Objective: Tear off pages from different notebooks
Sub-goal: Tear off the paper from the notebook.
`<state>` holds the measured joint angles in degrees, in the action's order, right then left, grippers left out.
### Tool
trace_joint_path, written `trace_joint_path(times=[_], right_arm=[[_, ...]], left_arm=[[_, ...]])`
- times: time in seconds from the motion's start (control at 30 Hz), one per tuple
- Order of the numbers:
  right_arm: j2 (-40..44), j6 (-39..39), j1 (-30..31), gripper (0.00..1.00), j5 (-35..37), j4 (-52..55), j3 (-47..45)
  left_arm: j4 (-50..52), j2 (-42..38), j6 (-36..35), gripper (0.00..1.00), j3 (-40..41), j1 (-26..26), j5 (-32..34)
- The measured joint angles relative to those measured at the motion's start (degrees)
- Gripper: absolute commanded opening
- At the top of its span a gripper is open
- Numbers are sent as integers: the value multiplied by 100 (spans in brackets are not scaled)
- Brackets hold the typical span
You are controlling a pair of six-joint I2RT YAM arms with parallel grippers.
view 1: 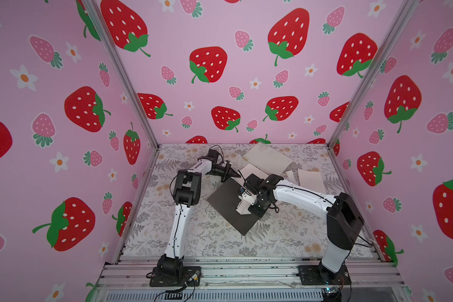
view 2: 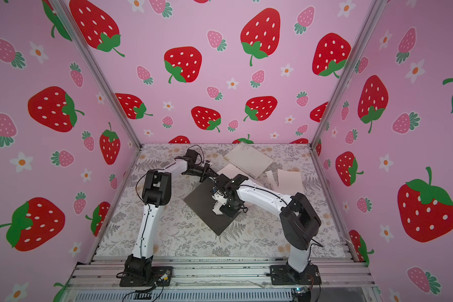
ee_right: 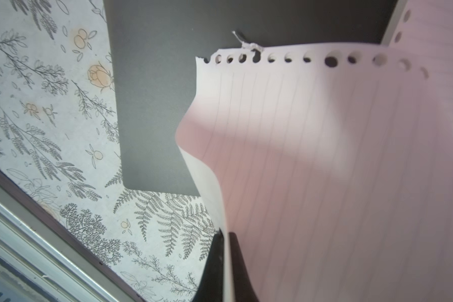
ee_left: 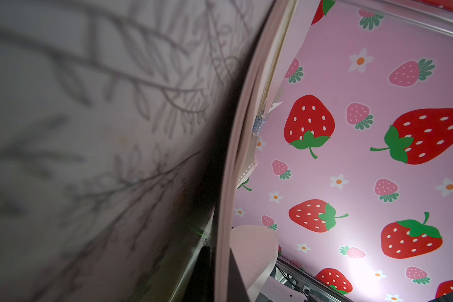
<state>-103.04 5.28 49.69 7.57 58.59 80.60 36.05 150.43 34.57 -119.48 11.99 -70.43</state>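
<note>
Dark-covered notebook (view 1: 228, 206) flat on floral table (view 1: 194, 235), right gripper (ee_right: 226, 234) pinched tight on lined page (ee_right: 324, 157) above its cover, left gripper (view 1: 236, 174) jaws together at its far corner, hold unclear, cream notebook (view 1: 268, 158) beyond.

Near notebook (view 1: 228, 209) before far notebook (view 1: 270, 157); loose pages (view 1: 310, 180) right, perhaps overlapping.

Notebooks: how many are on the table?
2. The dark notebook lies in the middle, at an angle; the cream notebook lies farther back. The arms could be hiding something small, but no third one shows.
</note>
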Motion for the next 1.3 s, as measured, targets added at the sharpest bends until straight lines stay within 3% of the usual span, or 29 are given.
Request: trace_joint_path(times=[0.23, 0.43, 0.63, 1.0, 1.3], right_arm=[[2, -345, -203, 0, 179, 190, -24], [9, -1099, -933, 0, 708, 452, -192], [103, -1655, -1851, 0, 503, 417, -216], [212, -2103, -2420, 0, 146, 367, -599], [516, -2437, -2975, 0, 195, 507, -879]], left_arm=[[299, 0, -254, 0, -70, -66, 238], [680, -2, -490, 0, -175, -426, 396], [914, -13, -713, 0, -197, -643, 468], [992, -26, -798, 0, -197, -549, 529], [1163, -28, -1178, 0, -197, -796, 743]])
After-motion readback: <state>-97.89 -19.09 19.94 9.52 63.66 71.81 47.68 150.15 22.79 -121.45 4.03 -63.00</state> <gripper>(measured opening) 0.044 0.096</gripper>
